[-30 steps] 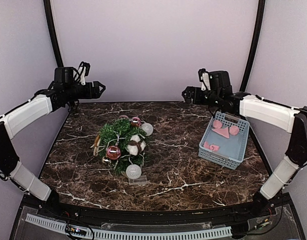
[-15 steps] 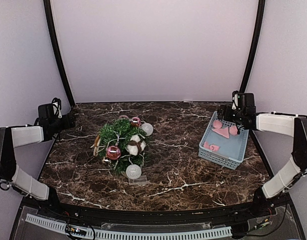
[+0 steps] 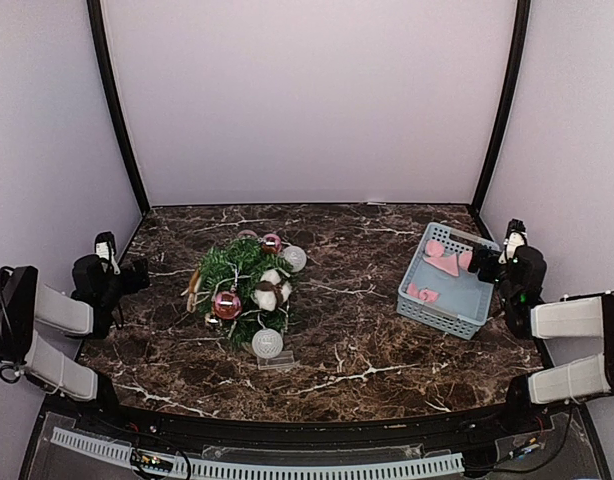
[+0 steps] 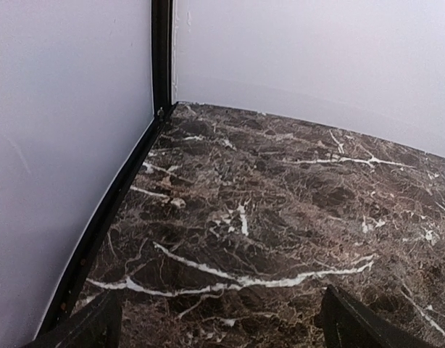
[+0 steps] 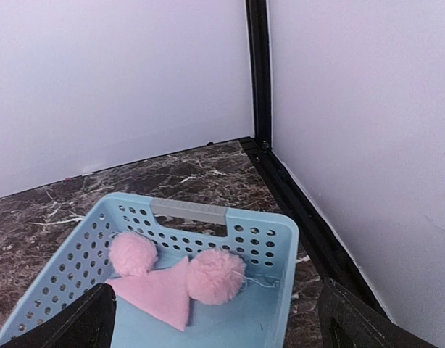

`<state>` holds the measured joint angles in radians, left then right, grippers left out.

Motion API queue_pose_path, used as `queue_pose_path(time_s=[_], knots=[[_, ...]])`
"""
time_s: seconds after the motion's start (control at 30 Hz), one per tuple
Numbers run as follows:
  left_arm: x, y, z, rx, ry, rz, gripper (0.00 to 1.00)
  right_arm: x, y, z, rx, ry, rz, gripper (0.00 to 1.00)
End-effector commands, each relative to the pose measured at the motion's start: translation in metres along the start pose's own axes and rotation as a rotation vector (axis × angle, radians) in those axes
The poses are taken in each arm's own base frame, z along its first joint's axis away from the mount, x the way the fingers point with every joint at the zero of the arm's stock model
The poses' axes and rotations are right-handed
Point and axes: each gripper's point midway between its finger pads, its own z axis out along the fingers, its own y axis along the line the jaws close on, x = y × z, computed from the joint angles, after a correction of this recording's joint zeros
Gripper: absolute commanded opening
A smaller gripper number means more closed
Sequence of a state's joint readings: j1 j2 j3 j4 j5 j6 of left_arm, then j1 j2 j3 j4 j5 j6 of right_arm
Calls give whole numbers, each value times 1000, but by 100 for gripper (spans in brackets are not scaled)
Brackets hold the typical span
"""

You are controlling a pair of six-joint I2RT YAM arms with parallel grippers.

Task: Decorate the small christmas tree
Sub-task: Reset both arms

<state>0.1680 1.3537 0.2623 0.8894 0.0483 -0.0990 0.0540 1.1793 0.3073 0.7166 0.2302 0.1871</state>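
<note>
the small christmas tree [image 3: 242, 285] sits left of centre on the marble table [image 3: 367, 340], hung with pink and white baubles [image 3: 227, 305], so decorating looks largely done. both arms are low at the sides, still moving. the left gripper [image 4: 219, 293] is spread and empty over marble, the right gripper [image 5: 216, 284] spread above the blue basket [image 5: 186, 210] holding two pink pompoms [image 5: 133, 254] and a pink triangle [image 5: 161, 293].

One christmas tree [image 3: 223, 263], one basket [image 3: 437, 317], two pink pompoms [image 5: 132, 254].
</note>
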Motion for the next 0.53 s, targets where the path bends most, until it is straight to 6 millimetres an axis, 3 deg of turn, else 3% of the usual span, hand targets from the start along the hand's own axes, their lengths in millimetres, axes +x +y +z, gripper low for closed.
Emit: queue_pose_path(time_s=[0.0, 0.5], knots=[[-43, -13, 1, 54, -167, 33, 99, -33, -13, -8, 64, -194, -2, 99], [-35, -6, 4, 11, -140, 28, 99, -30, -16, -8, 81, -188, -30, 99]])
